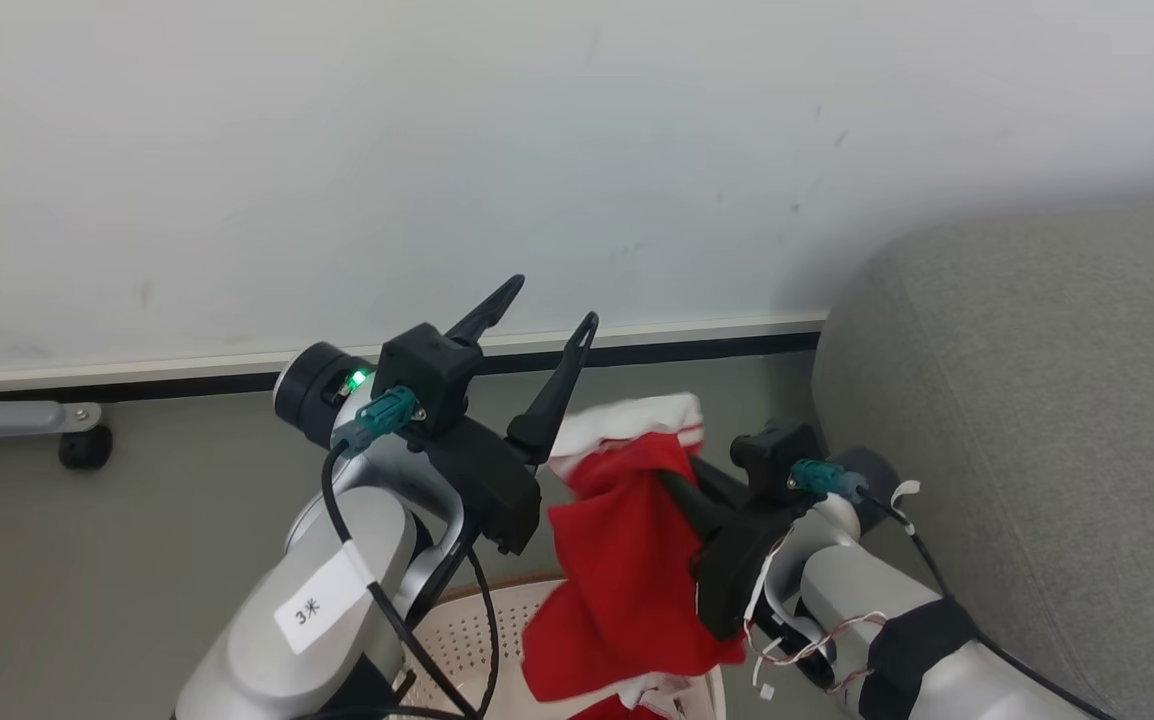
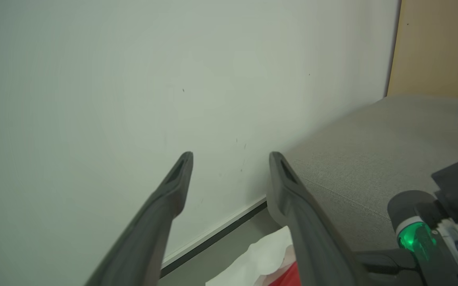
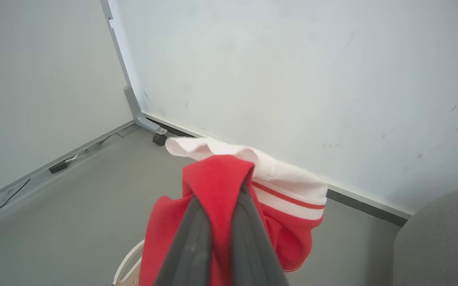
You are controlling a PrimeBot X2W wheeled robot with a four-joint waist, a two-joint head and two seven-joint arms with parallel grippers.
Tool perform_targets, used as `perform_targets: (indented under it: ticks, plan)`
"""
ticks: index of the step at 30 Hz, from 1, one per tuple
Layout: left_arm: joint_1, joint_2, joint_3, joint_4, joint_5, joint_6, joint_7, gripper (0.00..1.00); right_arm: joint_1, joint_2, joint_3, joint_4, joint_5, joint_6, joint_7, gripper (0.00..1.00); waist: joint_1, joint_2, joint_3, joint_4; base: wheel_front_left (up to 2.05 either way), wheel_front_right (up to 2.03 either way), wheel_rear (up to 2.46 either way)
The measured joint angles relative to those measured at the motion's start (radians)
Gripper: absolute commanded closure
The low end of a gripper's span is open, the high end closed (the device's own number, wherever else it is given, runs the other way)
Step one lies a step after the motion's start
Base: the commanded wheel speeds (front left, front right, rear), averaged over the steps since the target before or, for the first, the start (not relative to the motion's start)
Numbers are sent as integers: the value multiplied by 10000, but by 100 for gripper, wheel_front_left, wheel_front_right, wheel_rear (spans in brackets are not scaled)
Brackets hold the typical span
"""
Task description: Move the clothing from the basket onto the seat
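The left hand (image 1: 554, 300) stands with its fingers spread wide and nothing between them, raised above the basket's left side; the basket (image 1: 452, 630) sits low and near, its perforated wall bare on the left, with red and white cloth at its right edge; the clothing (image 1: 627, 570) hangs just right of that hand, lifted over the basket; the right hand (image 1: 667, 480) is clamped tight on the garment's upper fold; the seat (image 1: 1037, 400) lies to the far right with no garment visible on it; judged so, the lift is done, while carrying right and releasing remain.
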Motion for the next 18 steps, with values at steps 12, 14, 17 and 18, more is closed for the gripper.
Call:
perform_targets:
  ticks: [12,14,17,18]
  plan:
    - [1226,207,-10,44,-90,15,-447,0,-309,-276,-644,359,0,0,-84,100,0,0,64,-891,0,0,0]
    - [1496,238,-94,6,-115,13,-518,0,-306,-437,-769,278,0,-13,-82,100,0,0,64,-1065,0,0,0]
    - [1763,253,-161,-48,-119,13,-610,0,-300,-585,-880,117,-4,-52,-84,100,0,0,60,-1248,0,0,0]
    - [1857,253,-205,-46,-119,13,-619,0,-298,-642,-940,27,-6,-82,-84,100,0,0,57,-1341,0,0,0]
